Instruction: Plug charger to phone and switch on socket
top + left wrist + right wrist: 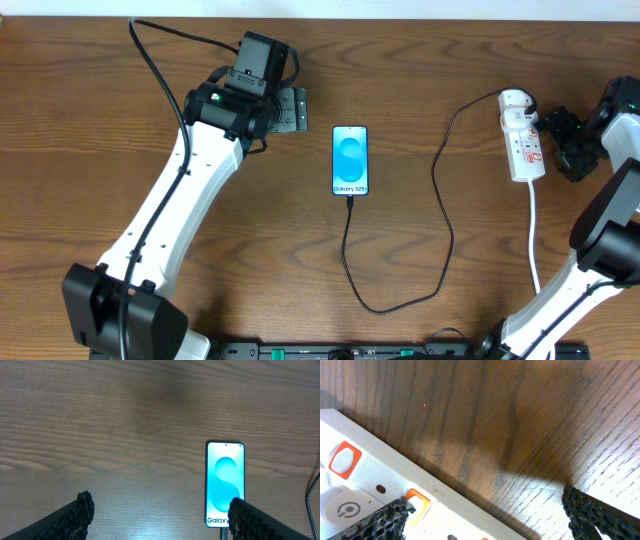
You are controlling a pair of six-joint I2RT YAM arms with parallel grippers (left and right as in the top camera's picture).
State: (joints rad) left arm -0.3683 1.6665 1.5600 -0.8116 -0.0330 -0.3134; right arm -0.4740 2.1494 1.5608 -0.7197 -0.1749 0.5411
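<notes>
Wooden table (420,60), phone (350,160) lengthwise front-to-back, charger (346,245) seemingly at its near end.

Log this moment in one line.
charger: at phone port | left gripper: open, beside phone | right gripper: open, at socket switch | switch state: unclear

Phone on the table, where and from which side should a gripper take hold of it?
Probably best to pinch the phone across its two long edges, in the half away from the cable, coming straight down. It lies flat, screen up, and the charger leaves its bottom edge, so avoid that end.
</notes>
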